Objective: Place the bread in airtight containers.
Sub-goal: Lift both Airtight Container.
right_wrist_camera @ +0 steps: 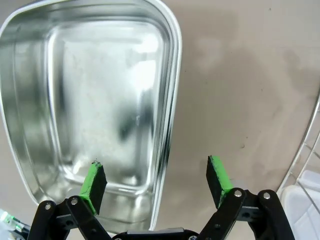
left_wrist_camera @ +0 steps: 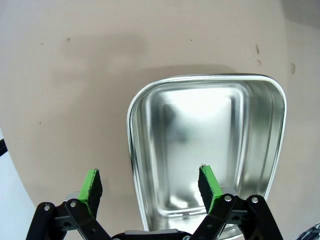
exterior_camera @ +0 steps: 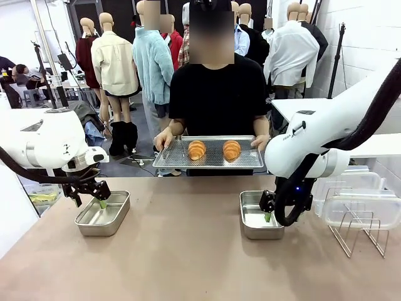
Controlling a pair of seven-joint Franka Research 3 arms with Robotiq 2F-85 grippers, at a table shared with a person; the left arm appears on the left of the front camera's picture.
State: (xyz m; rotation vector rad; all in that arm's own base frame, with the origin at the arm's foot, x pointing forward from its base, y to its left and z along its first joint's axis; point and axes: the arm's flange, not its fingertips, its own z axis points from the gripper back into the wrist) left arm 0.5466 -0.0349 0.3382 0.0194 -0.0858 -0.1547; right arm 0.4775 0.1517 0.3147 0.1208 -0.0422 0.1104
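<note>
Empty rectangular steel tins sit beneath the released left hand and right hand, rims straddled, seemingly steadied for the person's golden ridged croissants.

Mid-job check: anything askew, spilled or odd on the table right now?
Nothing stands out. Two small rectangular stainless-steel tins sit flat and empty; two golden-brown croissants lie side by side on the person's perforated metal tray. Left gripper and right gripper: jaws open over tin rims.

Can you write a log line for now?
left gripper: open, astride left tin rim | right gripper: open, astride right tin rim | croissants: on far tray
</note>
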